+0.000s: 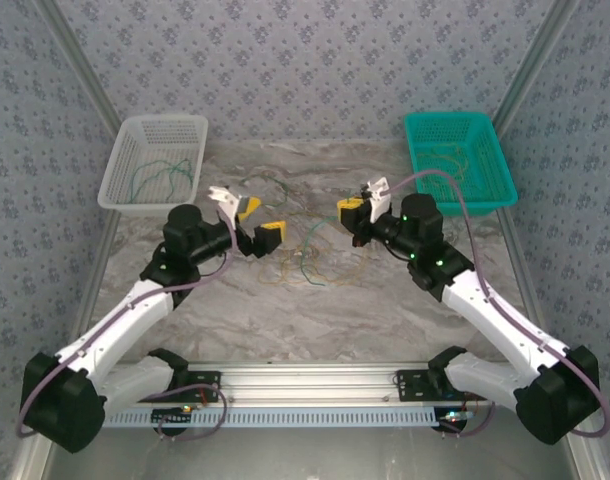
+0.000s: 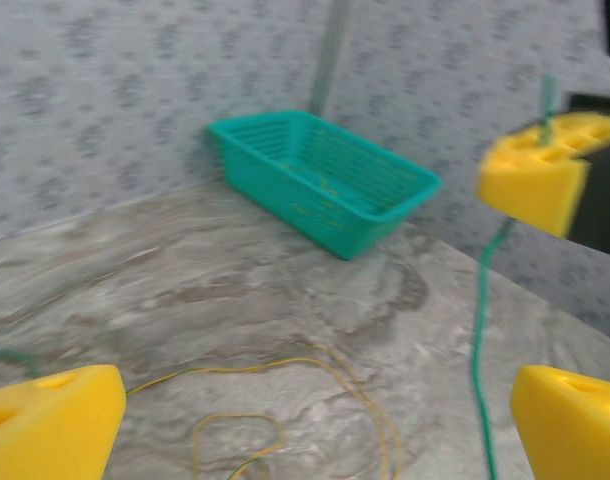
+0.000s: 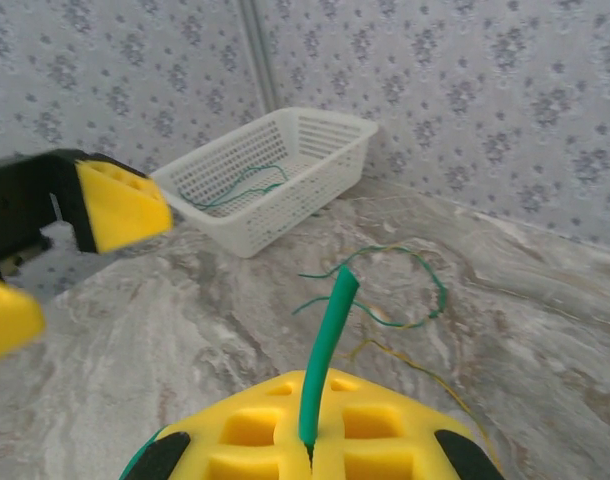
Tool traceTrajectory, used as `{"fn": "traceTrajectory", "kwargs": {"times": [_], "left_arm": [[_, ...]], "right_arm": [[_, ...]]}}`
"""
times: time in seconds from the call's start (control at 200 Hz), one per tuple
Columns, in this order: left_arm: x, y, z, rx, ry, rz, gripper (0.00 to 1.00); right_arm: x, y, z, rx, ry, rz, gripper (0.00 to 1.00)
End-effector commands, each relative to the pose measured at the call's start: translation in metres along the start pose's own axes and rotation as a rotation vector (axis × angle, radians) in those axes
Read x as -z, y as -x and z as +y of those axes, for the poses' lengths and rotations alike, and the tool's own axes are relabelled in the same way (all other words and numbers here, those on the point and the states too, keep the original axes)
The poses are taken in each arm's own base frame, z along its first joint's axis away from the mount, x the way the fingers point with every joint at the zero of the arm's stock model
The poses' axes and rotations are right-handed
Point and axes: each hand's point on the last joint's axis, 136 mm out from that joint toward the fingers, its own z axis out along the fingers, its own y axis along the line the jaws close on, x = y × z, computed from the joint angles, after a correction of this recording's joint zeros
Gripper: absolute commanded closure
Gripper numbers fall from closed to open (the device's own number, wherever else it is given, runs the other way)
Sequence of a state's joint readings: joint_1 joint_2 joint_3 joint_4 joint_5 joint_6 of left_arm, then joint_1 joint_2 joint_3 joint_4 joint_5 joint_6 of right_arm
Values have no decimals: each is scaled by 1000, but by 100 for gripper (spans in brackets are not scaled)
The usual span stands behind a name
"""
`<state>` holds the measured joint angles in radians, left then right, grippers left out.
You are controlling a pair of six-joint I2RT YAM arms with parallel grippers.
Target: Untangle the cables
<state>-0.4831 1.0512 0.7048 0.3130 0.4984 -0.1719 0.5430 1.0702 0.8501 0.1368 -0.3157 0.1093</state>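
Loose cables point(image 1: 307, 255): a small tangle of green and yellow loops lying mid-table, between the two grippers.
Held cable: one green cable point(image 3: 325, 340) sticks up from between the right gripper's yellow pads; seen from the left wrist, it hangs down below them toward the table point(image 1: 385, 310).
Right gripper point(image 1: 353, 208): clenched on that green cable, raised just right of the tangle.
Left gripper point(image 1: 260, 222): released, yellow pads spread wide with nothing between them, just left of the tangle.
White basket point(image 1: 135, 207): far left corner, a few green strands point(image 1: 160, 175) inside.
Teal basket point(image 1: 465, 205): far right corner, thin yellow strands point(image 1: 453, 160) inside.
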Motion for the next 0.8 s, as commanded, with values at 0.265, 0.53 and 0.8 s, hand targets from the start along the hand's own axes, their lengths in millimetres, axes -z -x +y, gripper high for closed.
{"fn": "traceTrajectory", "kwargs": {"times": [0.265,0.53,0.8], "left_arm": [[-43,-1,-32,-82,-261,-14,5],[-45,6,-42,-64,-337,-46,18],[-28,19,-41,-83,-307,-78,13]], "right_arm": [[-5,37,25,-18,70,-82,100],[-8,33,23,4,32,-76,100],[13,32,-6,61,-134,-91,100]]}}
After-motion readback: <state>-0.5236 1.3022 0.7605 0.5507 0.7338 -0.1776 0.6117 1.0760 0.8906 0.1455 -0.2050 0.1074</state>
